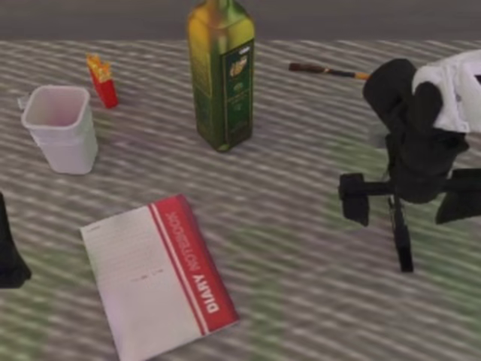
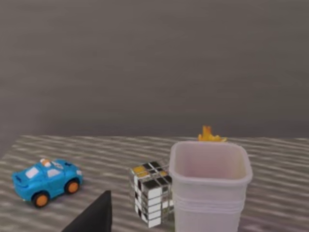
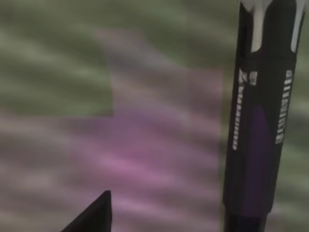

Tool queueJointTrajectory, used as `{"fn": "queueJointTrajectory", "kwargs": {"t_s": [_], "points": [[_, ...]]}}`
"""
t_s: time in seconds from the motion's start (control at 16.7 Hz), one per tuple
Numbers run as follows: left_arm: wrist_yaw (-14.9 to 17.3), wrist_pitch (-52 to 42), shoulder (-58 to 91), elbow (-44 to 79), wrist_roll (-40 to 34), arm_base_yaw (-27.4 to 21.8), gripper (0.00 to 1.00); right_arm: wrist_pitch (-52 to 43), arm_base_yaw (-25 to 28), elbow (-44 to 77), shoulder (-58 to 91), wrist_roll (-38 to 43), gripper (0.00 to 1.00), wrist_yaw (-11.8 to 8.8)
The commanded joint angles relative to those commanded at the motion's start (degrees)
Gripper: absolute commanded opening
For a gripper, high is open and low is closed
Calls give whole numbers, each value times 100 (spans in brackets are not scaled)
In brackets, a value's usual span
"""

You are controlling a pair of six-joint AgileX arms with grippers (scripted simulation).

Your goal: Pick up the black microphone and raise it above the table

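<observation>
Microphone: flat on table, ungrasped. My right gripper: above it, fingers apart either side. Left arm: parked, fingers unclear. Remaining: descend, clamp, raise.

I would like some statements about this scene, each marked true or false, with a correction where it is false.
1. The green bottle stands upright on the table. True.
2. The right gripper is above the black microphone, fingers spread. True.
3. The notebook lies at the top view's right. False: it lies at the left, below the white cup.
4. The microphone is raised off the table. False: it appears to lie on it.
5. The left gripper holds the cup. False: it sits at the left edge, apart from the cup.
</observation>
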Motion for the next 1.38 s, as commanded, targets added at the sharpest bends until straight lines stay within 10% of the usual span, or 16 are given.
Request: {"fn": "queueJointTrajectory", "kwargs": {"t_s": [0.6, 1.38], "points": [[0, 0, 0, 0, 0, 0, 100, 1344, -95, -546, 783, -82, 100, 2], [0, 0, 0, 0, 0, 0, 100, 1344, -95, -546, 783, -82, 2, 2]]}}
